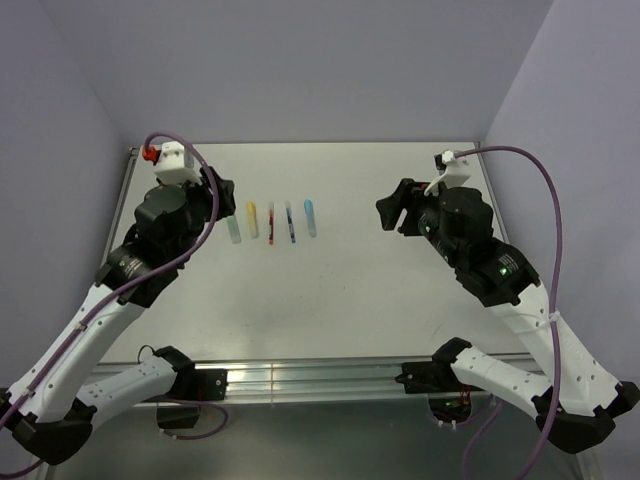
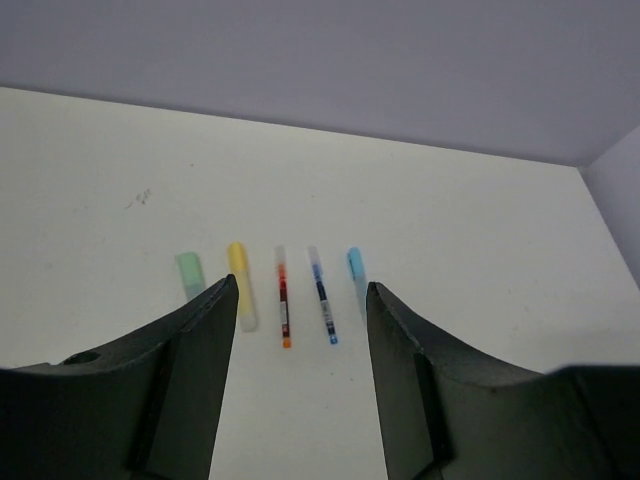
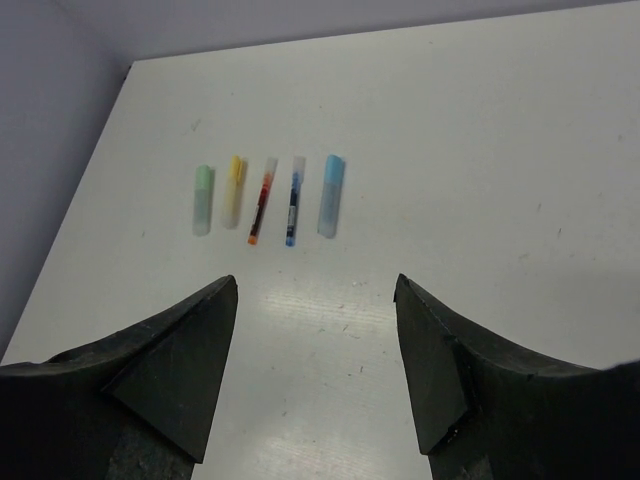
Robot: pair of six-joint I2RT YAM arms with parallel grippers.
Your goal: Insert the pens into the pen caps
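Fingers (image 2: 195, 370) on both my arms gape, empty. The yellow marker (image 3: 232, 192) beside the red pen (image 3: 261, 200) looks light and slick; I'd pinch it mid-barrel.

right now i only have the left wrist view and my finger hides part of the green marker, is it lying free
Observer: Yes. The right wrist view shows the whole green marker lying flat, apart from the yellow marker.
Operator: where's the right gripper
Observer: The right gripper is open, off to the right of the light blue marker, touching nothing.
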